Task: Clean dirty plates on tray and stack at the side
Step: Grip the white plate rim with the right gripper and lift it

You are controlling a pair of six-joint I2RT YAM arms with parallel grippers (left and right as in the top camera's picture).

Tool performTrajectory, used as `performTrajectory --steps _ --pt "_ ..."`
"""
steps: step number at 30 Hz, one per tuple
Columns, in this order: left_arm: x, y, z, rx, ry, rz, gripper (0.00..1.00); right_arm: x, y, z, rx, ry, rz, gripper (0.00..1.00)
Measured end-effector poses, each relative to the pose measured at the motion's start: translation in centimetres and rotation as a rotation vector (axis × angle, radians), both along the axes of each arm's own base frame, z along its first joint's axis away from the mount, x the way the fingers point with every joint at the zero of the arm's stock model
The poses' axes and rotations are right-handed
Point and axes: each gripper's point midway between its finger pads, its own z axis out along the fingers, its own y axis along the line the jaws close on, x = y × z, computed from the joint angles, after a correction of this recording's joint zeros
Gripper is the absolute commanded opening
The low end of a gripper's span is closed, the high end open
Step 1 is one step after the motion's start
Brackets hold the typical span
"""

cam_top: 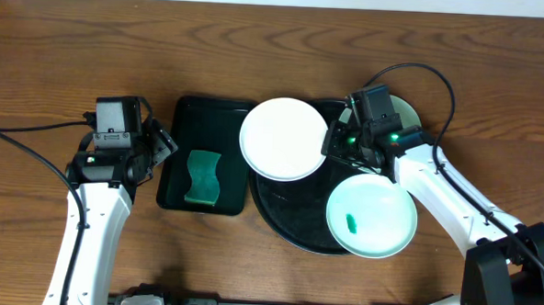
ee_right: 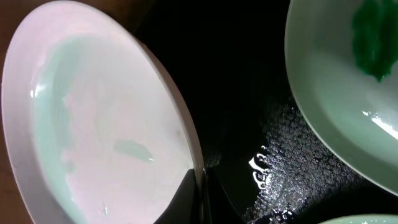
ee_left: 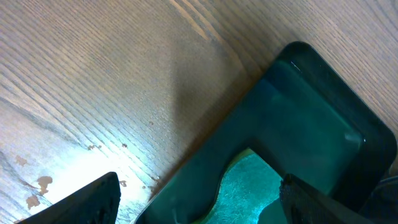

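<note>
The white plate (cam_top: 285, 138) is in my right gripper (cam_top: 330, 148). The jaws are pinched fully together on the rim at the plate's right edge. In the right wrist view the gripper (ee_right: 199, 190) is cut off at the bottom of the frame. Only one dark fingertip shows against the white plate (ee_right: 93, 143), and the other is lost against the black behind it. From overhead the plate's left side overhangs the edge of the round tray (cam_top: 287, 222) and covers the right edge of the rectangular tray (cam_top: 205, 108). I cannot tell whether it is lifted clear or resting there.

Just below and to the right of that gripper lies a mint plate (cam_top: 372, 215) with a small green smear (cam_top: 351, 222). It sits on the round tray and pokes past its rim. In the right wrist view this plate (ee_right: 329, 106) is cropped at the right edge. Behind the gripper, a third plate (cam_top: 406, 111) shows only as a pale green sliver, the rest hidden by the wrist.

My left gripper (cam_top: 162, 143) hangs wide open and holds nothing. It is over the table (cam_top: 56, 51), just beside the left edge of the rectangular tray. In its wrist view the gripper (ee_left: 199, 205) shows only the two fingertips (ee_left: 93, 199) at the bottom of the frame. Between them lies a corner of the tray (ee_left: 323, 106) and part of a green sponge (ee_left: 242, 186). From overhead the sponge (cam_top: 202, 177) lies flat in the tray.
</note>
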Motion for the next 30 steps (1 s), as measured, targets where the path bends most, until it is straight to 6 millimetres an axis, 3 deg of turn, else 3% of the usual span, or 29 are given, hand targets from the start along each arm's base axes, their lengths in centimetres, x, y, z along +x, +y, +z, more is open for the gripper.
performTrajectory --steps 4,11,17,23,27,30 --pt "0.0 0.0 0.0 0.000 0.000 0.000 0.82 0.9 0.1 0.8 -0.009 -0.033 -0.024 0.01" --pt "0.0 0.0 0.0 0.000 0.000 0.000 0.82 3.1 1.5 4.0 -0.036 -0.152 -0.040 0.01" --pt "0.0 0.0 0.0 0.000 0.000 0.000 0.83 5.7 4.4 6.9 -0.024 -0.288 -0.043 0.01" --pt "0.0 0.0 0.0 0.000 0.000 0.000 0.83 7.8 8.4 5.3 0.003 -0.341 -0.029 0.01" --pt "0.0 0.0 0.0 0.000 0.000 0.000 0.83 8.2 10.6 3.2 -0.014 -0.370 -0.020 0.02" --pt "0.0 0.0 0.0 0.000 0.000 0.000 0.82 8.1 11.9 2.7 -0.019 -0.398 -0.013 0.01"
